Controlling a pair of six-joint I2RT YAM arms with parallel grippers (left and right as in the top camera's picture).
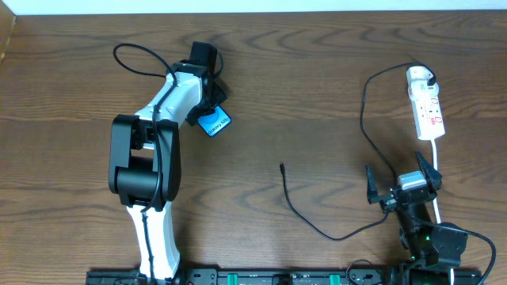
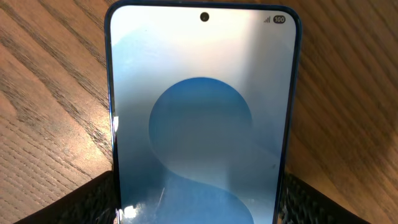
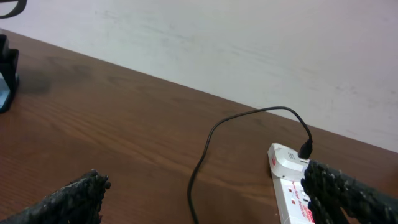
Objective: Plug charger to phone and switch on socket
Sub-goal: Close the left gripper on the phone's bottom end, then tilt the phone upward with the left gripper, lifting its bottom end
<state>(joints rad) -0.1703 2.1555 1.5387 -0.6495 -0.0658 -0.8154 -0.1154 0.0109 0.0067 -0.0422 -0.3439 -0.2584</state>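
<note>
The phone [image 1: 215, 123], its screen lit blue, sat angled just left of centre. The white socket [image 1: 426, 107] lay lengthwise at far right. The black charger [image 1: 363, 119] was plugged into its far end and looped toward the centre, its tip [image 1: 282, 167] free, well apart from the phone.

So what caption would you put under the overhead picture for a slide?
Left gripper holds the phone; the charger has its free tip lying mid-table; right gripper sits open near the socket.
</note>
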